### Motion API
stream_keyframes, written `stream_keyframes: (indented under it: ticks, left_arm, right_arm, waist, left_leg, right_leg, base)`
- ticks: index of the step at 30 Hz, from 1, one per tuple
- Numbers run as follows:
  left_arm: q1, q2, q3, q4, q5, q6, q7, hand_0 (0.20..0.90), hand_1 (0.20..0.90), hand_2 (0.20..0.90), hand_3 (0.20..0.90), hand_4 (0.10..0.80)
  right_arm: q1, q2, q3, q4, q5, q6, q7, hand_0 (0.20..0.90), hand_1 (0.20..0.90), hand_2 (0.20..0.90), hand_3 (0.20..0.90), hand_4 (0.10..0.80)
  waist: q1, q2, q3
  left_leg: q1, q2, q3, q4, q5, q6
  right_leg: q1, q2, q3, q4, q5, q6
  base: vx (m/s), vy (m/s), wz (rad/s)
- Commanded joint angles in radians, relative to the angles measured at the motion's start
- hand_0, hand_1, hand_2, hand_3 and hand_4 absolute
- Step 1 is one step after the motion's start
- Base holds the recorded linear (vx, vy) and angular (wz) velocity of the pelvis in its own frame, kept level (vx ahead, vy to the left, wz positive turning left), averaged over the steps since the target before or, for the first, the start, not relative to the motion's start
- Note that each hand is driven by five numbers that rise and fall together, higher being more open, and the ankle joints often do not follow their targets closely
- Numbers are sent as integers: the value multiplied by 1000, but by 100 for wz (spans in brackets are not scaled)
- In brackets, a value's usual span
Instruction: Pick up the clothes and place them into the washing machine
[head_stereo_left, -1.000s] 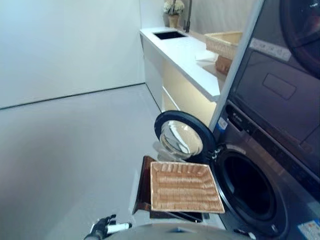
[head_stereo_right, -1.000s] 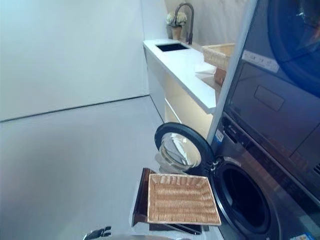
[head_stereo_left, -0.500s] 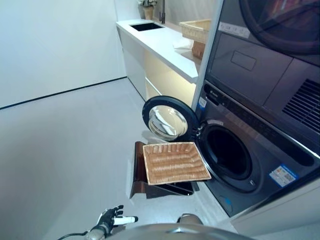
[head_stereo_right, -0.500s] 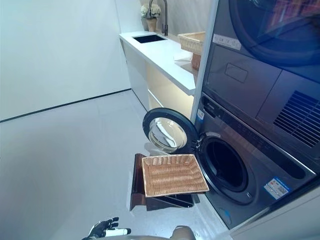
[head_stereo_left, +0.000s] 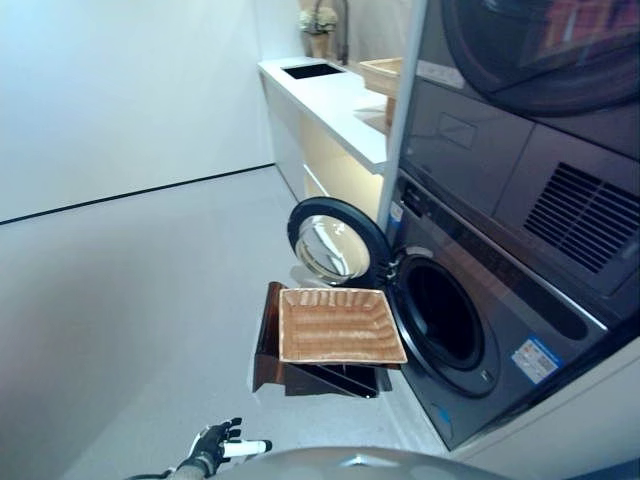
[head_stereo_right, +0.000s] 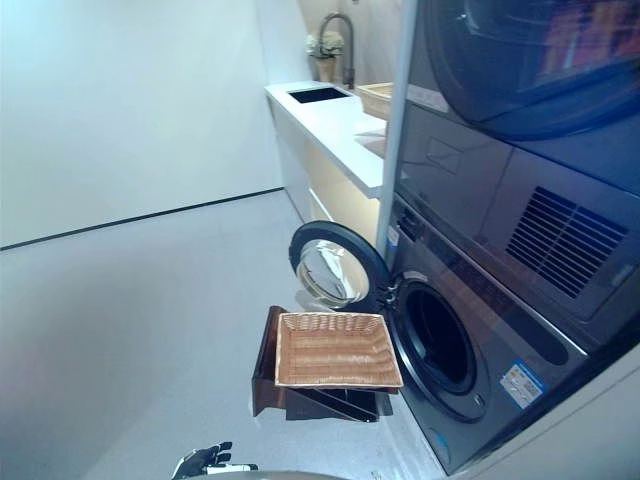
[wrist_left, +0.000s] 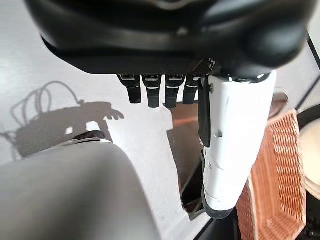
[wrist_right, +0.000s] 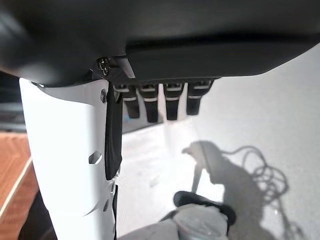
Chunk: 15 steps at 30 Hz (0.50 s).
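Oddly, no clothes show anywhere: the wicker basket (head_stereo_left: 341, 325) on its dark stand (head_stereo_left: 300, 372), just beside the washing machine (head_stereo_left: 470, 320), looks empty. My left hand (head_stereo_left: 212, 446) hangs well above the floor with fingers relaxed, grasping nothing; my right hand (wrist_right: 150, 100) shows only in its wrist view, equally slack and empty. With nothing to grasp, I judge it best to check the drum (head_stereo_left: 436, 313) behind the swung-out round door (head_stereo_left: 330, 245). Which way any garment lies, I cannot tell.
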Motion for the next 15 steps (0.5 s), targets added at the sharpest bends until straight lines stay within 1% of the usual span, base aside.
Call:
stream_keyframes:
  ticks: [1, 4, 7, 11, 15]
  left_arm:
    - [-8, -6, 22, 10, 31, -25, 0, 900, 900, 900, 900, 800]
    - [6, 8, 23, 20, 45, -22, -24, 900, 900, 900, 900, 800]
    - [20, 18, 30, 44, 55, -17, -28, 900, 900, 900, 900, 800]
    - [35, 19, 31, 35, 61, -17, -28, 900, 900, 900, 900, 800]
    - [39, 17, 25, 25, 56, -16, -28, 900, 900, 900, 900, 800]
  right_arm:
    - [-17, 43, 0, 7, 19, -44, 17, 900, 900, 900, 900, 800]
    - [1, 48, -3, -30, 21, -44, 29, 900, 900, 900, 900, 800]
    - [23, 47, 8, -133, 9, -44, 41, 900, 900, 900, 900, 800]
    - [54, 38, 30, -248, -12, -43, 51, 900, 900, 900, 900, 800]
    - [75, 26, 40, -308, -33, -39, 58, 900, 900, 900, 900, 800]
  waist:
    - [-19, -58, -45]
    - [-21, -60, -68]
    - [-19, -66, -80]
    - [-19, -71, -91]
    - [-20, -72, -92]
  left_leg:
    - [-44, -68, 9, -42, 30, 14]
    - [-31, -71, 7, -55, 26, 14]
    - [-17, -75, 10, -62, 22, 15]
    - [0, -70, 16, -80, 22, 12]
    - [9, -65, 16, -88, 24, 7]
  right_leg:
    - [68, -26, 26, -263, 149, 30]
    - [73, -27, 17, -258, 142, 34]
    - [85, -29, 20, -265, 144, 38]
    - [97, -29, 21, -278, 143, 41]
    - [103, -28, 19, -286, 143, 44]
  base:
    - [-14, 3, 8]
    - [42, 9, -6]
    - [37, 1, -7]
    - [10, -3, -4]
    - [1, -5, -4]
